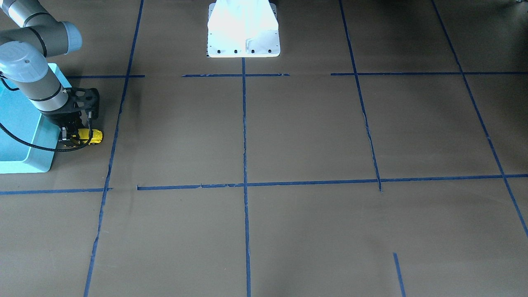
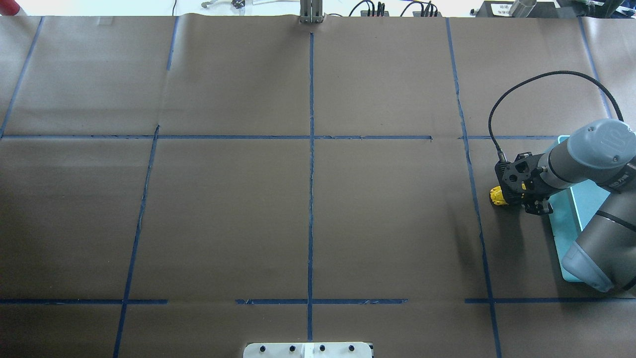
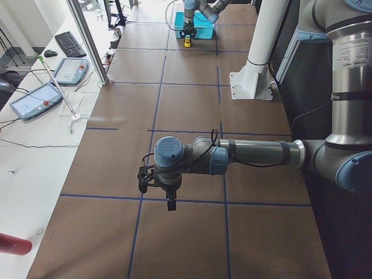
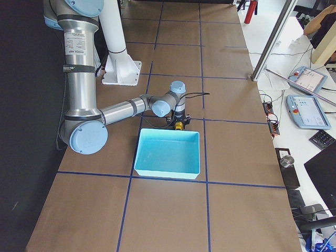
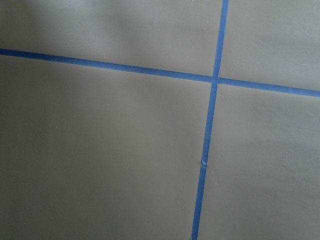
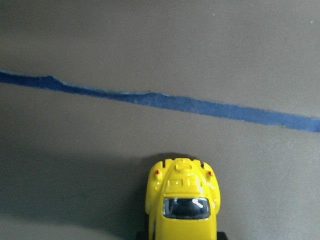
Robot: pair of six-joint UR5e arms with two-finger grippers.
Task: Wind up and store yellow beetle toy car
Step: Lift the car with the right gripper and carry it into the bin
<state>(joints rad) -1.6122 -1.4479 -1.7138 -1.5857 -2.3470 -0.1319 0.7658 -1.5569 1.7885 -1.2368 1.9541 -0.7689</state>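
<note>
The yellow beetle toy car (image 1: pixel 93 136) rests on the brown table just beside the turquoise bin (image 1: pixel 29 167). My right gripper (image 1: pixel 77 138) points down and is closing on the car's front half. The car's rear pokes out toward the table's middle, as the overhead view (image 2: pixel 498 195) shows. In the right wrist view the car (image 6: pixel 184 205) fills the bottom centre, tail toward a blue tape line. My left gripper (image 3: pixel 170 203) hangs over the table's other end. It shows only in the exterior left view, so I cannot tell whether it is open or shut.
The bin (image 2: pixel 571 209) lies under my right forearm at the table's right end, open side up. The robot's white base (image 1: pixel 243 37) stands at the near middle edge. Blue tape lines (image 2: pixel 311 164) divide the brown paper into squares.
</note>
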